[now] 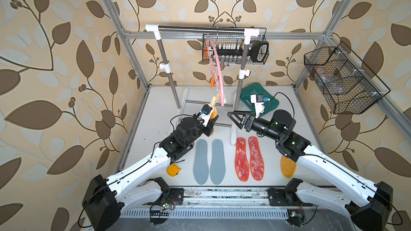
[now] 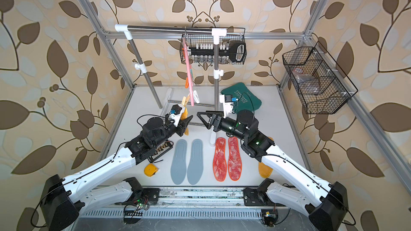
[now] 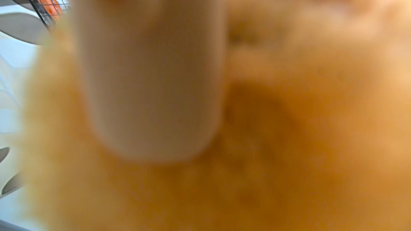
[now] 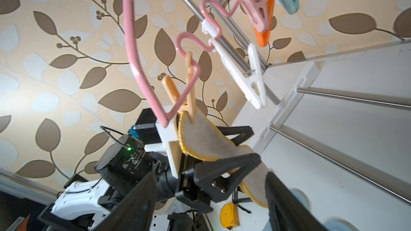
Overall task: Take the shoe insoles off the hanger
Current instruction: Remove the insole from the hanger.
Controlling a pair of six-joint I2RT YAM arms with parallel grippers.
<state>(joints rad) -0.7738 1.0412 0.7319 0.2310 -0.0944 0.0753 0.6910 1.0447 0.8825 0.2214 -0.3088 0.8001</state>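
The pink hanger hangs from the rack's bar. A pale orange clip at its low end pinches one mustard-yellow shoe insole, which fills the left wrist view. My left gripper is part open around that insole, below the clip. My right gripper stands open just right of it, holding nothing. On the table lie two blue-grey insoles, two red insoles and another yellow one, partly under my right arm.
The garment rack stands at the back, its base rails on the table under both grippers. A wire basket hangs on the back wall, another on the right wall. A green pad lies behind my right arm, a yellow tape measure front left.
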